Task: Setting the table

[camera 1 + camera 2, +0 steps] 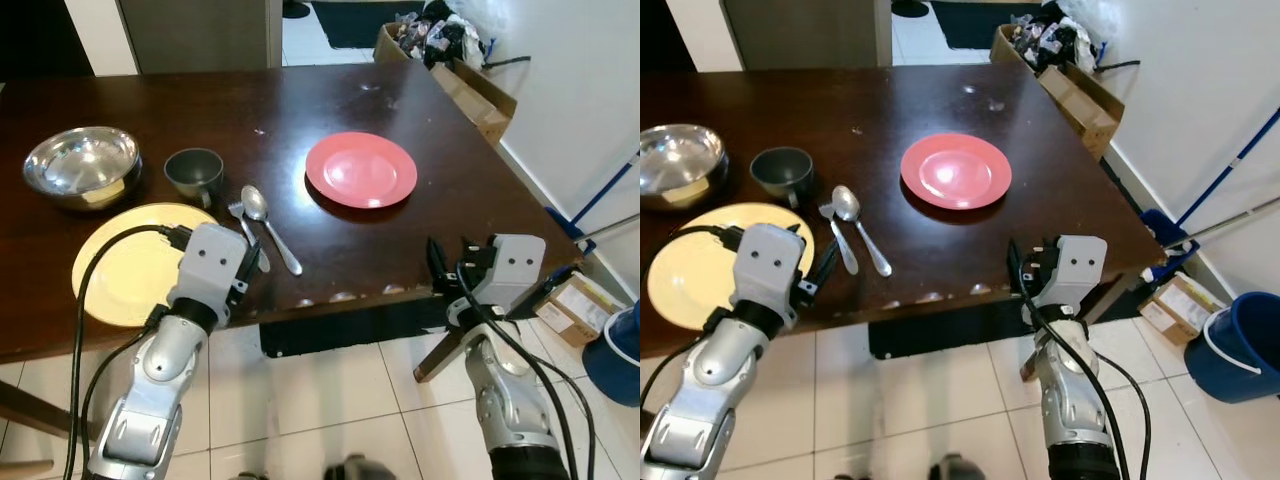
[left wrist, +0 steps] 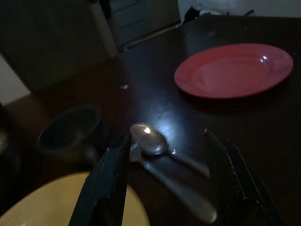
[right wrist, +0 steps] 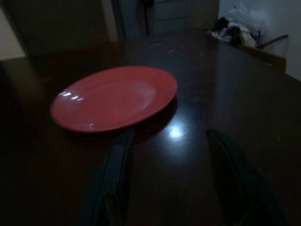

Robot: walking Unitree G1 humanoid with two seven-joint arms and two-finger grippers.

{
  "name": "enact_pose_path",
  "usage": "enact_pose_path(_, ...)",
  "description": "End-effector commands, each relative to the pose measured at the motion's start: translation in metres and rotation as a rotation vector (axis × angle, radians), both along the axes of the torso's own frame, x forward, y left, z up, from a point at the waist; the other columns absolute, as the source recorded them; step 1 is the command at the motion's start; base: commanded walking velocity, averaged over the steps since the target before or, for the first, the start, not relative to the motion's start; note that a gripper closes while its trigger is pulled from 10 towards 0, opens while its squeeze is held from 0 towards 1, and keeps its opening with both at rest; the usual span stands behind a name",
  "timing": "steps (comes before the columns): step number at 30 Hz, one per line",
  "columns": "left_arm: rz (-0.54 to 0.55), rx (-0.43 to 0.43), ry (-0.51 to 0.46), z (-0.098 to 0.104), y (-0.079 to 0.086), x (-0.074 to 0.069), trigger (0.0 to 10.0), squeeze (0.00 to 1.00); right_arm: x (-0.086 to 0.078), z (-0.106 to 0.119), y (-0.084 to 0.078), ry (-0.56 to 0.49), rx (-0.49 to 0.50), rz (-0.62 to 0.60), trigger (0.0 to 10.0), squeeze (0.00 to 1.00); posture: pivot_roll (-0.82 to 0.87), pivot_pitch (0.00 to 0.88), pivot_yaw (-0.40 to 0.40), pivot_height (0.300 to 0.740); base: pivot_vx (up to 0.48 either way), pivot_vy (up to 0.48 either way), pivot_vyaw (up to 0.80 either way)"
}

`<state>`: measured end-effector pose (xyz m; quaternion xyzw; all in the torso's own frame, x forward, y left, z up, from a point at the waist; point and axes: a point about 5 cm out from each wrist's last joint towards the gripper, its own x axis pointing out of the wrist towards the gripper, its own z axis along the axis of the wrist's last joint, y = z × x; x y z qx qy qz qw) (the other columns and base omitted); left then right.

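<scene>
cutlery is your step in hand, by my reading: your left gripper (image 2: 162,181) hangs over the near table edge with its fingers spread wide and holding nothing, framing the spoon (image 1: 268,225) and fork (image 1: 247,233) that lie side by side on the dark table (image 1: 420,110), between the yellow plate (image 1: 125,262) at near left and the red plate (image 1: 361,169) further right. your right gripper (image 3: 169,183) waits at the near right edge, also spread wide, facing the red plate. next you would lower the left fingers around one handle and close; the two pieces lie close together, so pick one cleanly.
</scene>
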<state>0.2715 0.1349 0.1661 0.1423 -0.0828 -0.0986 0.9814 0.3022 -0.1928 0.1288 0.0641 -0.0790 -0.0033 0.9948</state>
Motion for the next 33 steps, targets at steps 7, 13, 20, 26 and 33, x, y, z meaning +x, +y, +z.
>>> enact_pose_path(7, -0.026, 0.006, 0.003, 0.000, -0.004, 0.000, 10.0, 0.00, 0.004, 0.002, -0.008, 0.004, 0.153, -0.022, 10.0, 0.00, -0.07, 0.044, 0.029, 0.740, 0.403, 0.000, 0.00)
enact_pose_path(13, -0.034, 0.011, 0.001, 0.001, -0.005, 0.000, 10.0, 0.00, 0.005, 0.003, -0.008, 0.011, 0.265, 0.004, 10.0, 0.00, -0.07, 0.045, 0.031, 0.740, 0.386, 0.000, 0.00)
enact_pose_path(20, -0.059, 0.021, -0.014, 0.005, -0.010, 0.001, 10.0, 0.00, 0.010, 0.007, -0.009, 0.014, 0.324, 0.013, 10.0, 0.00, -0.07, 0.044, 0.030, 0.740, 0.349, 0.000, 0.00)
enact_pose_path(26, -0.097, 0.014, -0.036, 0.013, -0.015, 0.005, 10.0, 0.00, 0.010, -0.002, -0.020, 0.057, 0.378, -0.034, 10.0, 0.00, -0.07, 0.040, 0.027, 0.740, 0.157, 0.000, 0.00)
enact_pose_path(33, -0.151, -0.043, -0.050, 0.026, -0.021, 0.013, 10.0, 0.00, 0.013, -0.011, -0.028, 0.124, 0.408, -0.067, 10.0, 0.00, -0.07, 0.036, 0.028, 0.740, 0.000, 0.000, 0.00)
